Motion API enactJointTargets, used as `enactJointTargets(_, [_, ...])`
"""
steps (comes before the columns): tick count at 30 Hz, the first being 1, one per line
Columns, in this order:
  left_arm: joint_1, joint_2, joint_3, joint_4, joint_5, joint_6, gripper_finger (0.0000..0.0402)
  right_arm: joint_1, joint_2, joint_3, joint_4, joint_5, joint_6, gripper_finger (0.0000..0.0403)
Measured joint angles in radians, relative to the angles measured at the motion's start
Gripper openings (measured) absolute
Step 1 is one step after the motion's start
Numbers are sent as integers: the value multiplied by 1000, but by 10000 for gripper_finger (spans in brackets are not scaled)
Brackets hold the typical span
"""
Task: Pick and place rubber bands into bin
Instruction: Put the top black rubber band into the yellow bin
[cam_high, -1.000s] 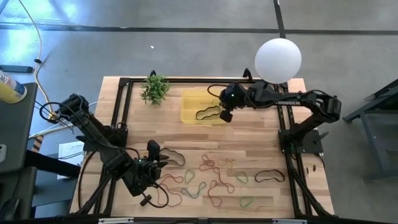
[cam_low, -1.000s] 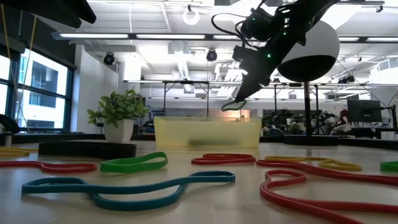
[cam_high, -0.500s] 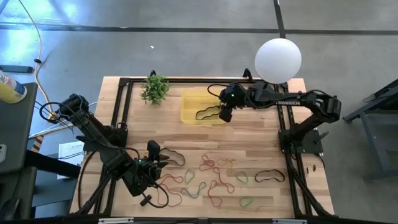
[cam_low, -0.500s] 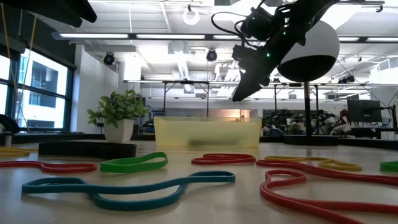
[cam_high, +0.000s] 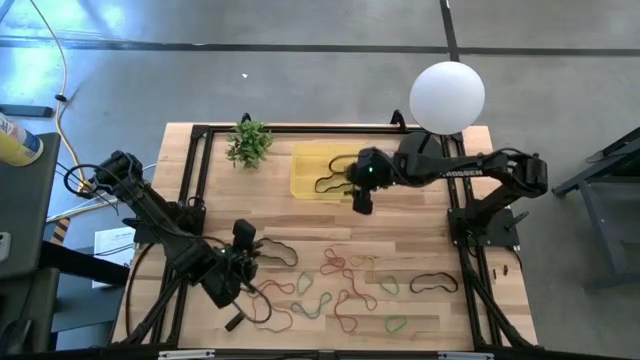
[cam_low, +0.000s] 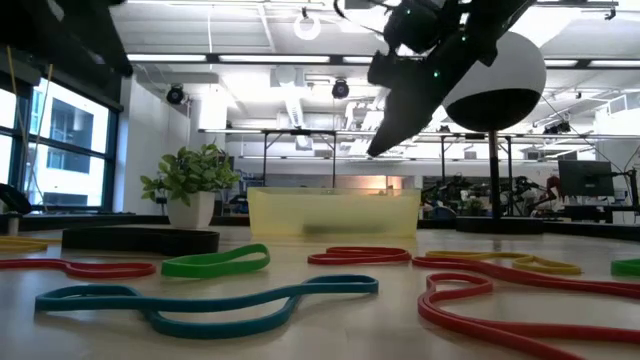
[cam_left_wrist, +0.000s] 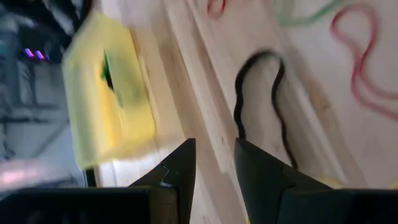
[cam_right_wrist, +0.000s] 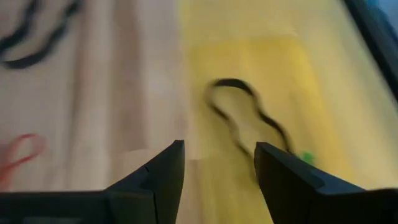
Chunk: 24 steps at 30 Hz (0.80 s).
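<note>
Currently hovering right hand (cam_high: 361, 203) released beside bin (cam_high: 305, 180); risking snagging tabletop bands (cam_high: 345, 285) on descent, left hand (cam_left_wrist: 211, 163) half-open, empty.

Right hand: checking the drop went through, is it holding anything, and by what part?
Nothing. The right hand is open and empty; a black band lies in the bin.

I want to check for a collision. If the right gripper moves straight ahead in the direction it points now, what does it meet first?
Probably the bin: the open right gripper points at its yellow floor, where a black rubber band lies. Depth is unclear.
</note>
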Motion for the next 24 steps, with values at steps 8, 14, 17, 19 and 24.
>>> enactJointTargets(8, [172, 0, -29, -19, 135, 76, 79, 221, 0, 0, 52, -20, -27, 155])
enactJointTargets(14, [329, 0, -146, 168, 308, 236, 65, 365, 0, 0, 58, 49, -9, 141])
enactJointTargets(17, [400, 0, -211, 292, 400, 316, 62, 424, 0, 0, 59, 86, 16, 138])
enactJointTargets(19, [444, 0, -245, 359, 453, 354, 63, 457, 0, 0, 61, 114, 34, 139])
enactJointTargets(24, [525, 0, -283, 417, 552, 396, 75, 525, 0, 0, 69, 162, 91, 149])
